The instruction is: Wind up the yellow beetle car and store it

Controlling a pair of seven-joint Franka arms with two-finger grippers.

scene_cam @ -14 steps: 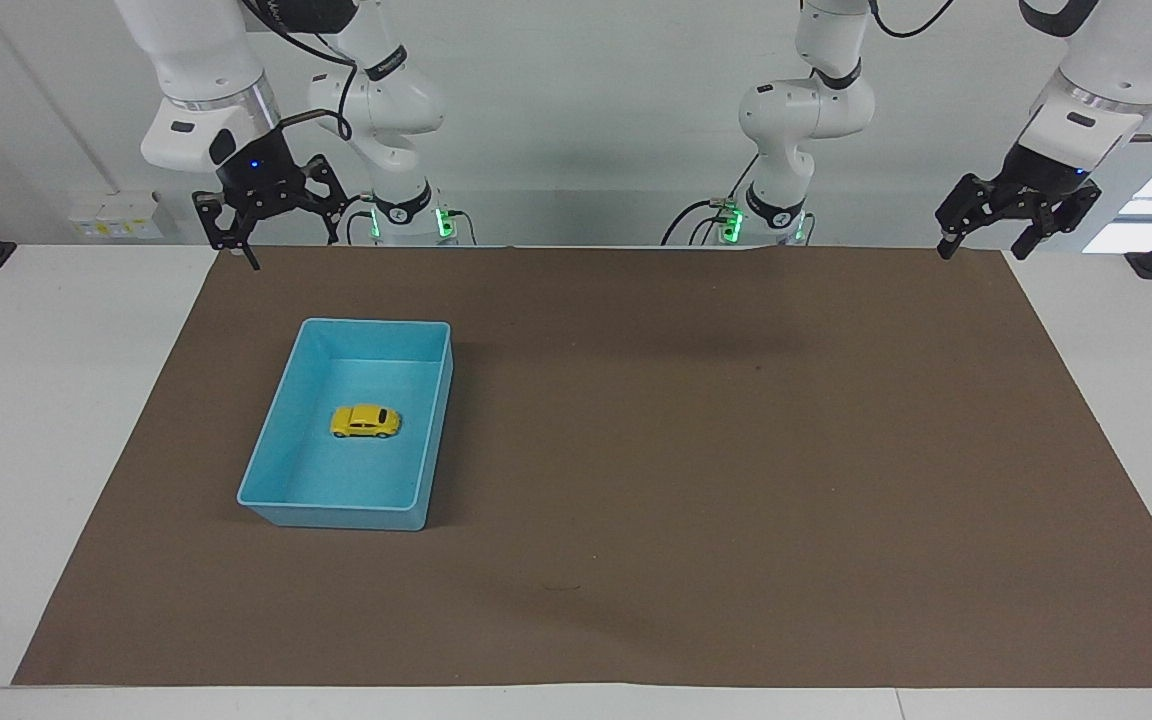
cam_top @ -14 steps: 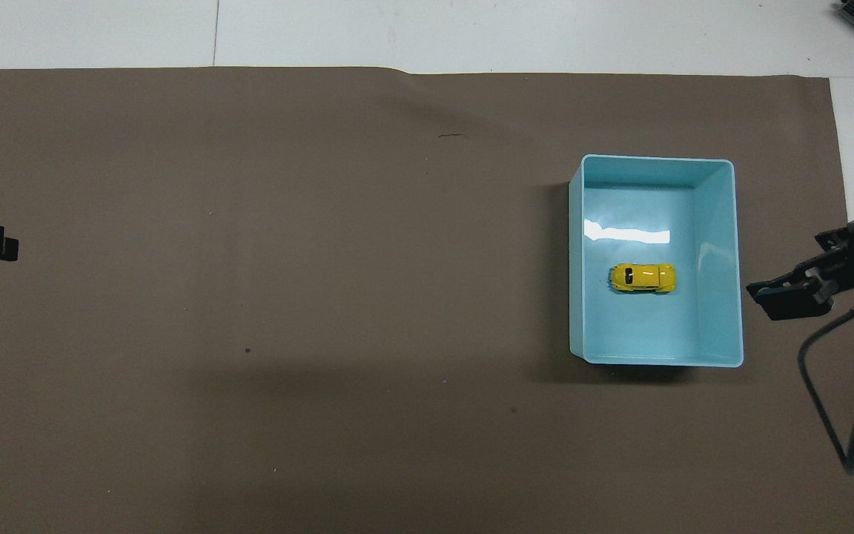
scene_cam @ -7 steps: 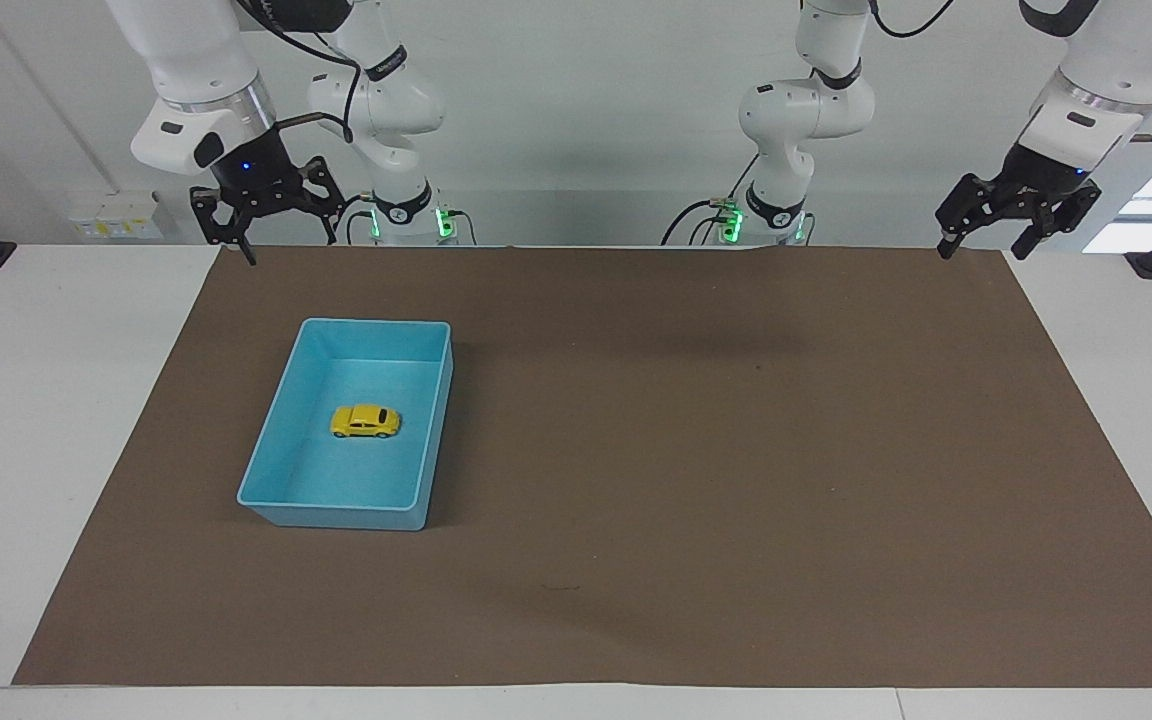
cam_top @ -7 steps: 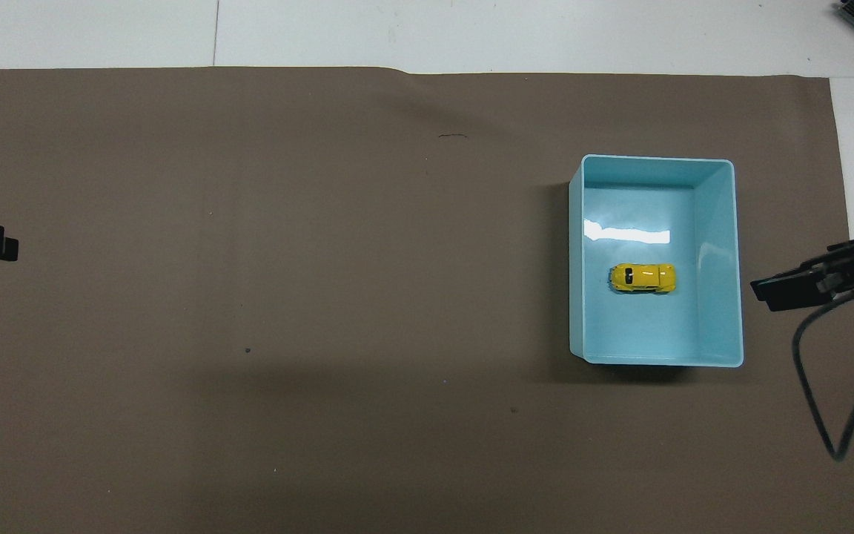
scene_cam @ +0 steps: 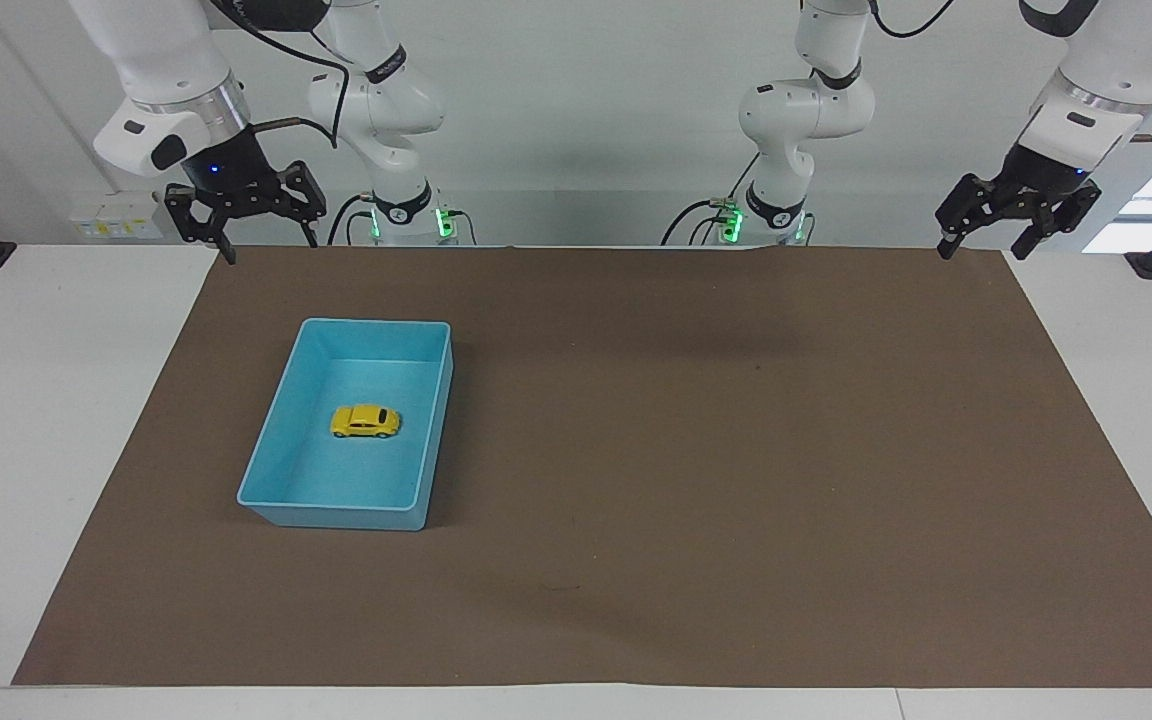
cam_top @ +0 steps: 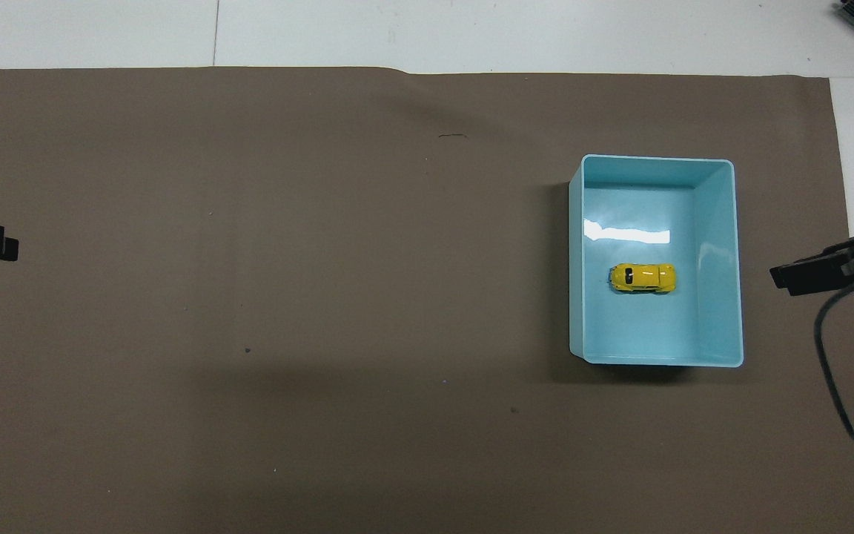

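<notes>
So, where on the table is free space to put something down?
The brown mat is bare from the blue tray to the left arm's end. Only the tray is occupied, holding the yellow beetle car.

Two glossy white arms with silver wrist rings carry black grippers, black cables, and apparently green base lights.

Right claw (scene_cam: 264, 243) has pulled away from the blue tray (scene_cam: 276, 455), out toward the right arm's end of the desk (scene_cam: 36, 400), now over the brown mat's (scene_cam: 736, 450) edge. Its cable trails along with it; jaws wide apart, holding nothing.
</notes>
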